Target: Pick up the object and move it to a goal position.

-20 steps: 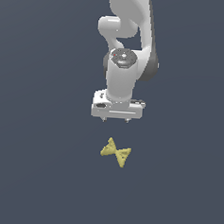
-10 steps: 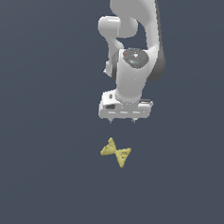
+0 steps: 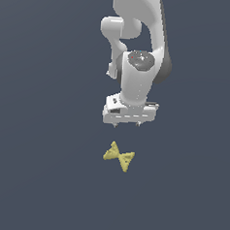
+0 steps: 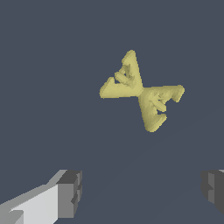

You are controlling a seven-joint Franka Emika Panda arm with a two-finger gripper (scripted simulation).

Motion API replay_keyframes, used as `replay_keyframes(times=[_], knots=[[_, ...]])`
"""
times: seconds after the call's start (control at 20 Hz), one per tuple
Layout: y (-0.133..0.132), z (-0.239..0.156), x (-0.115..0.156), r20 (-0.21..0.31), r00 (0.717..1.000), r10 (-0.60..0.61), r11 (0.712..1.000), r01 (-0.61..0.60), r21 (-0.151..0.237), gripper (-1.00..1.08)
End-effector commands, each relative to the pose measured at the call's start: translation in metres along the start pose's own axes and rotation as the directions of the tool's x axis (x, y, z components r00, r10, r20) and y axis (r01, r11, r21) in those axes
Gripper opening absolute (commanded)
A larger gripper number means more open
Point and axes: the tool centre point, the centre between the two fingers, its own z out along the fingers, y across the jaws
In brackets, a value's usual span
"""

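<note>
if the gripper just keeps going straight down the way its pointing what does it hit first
Probably the bare floor, not the yellow object. In the wrist view the object lies ahead of the open gripper, not between its fingers, though depth is unclear.

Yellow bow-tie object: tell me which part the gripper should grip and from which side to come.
Grip the yellow bow-tie object at its narrow middle, coming straight down from above. It lies flat on the surface, and its two rough lobes flare wide while the waist is thin enough to fit between the fingers. The gripper hangs open above it, not touching; its fingers likely need turning to straddle the waist.
</note>
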Motion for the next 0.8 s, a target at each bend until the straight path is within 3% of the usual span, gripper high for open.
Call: replay_keyframes(times=[0.0,0.4,0.75], knots=[[0.0,0.002,0.002,0.001,1.0,-0.024,1.0,0.024,-0.001,1.0],[0.004,0.012,0.016,0.003,0.987,-0.16,0.987,0.16,-0.003,1.0],[0.009,0.026,0.033,0.006,0.942,-0.335,0.942,0.335,-0.003,1.0]])
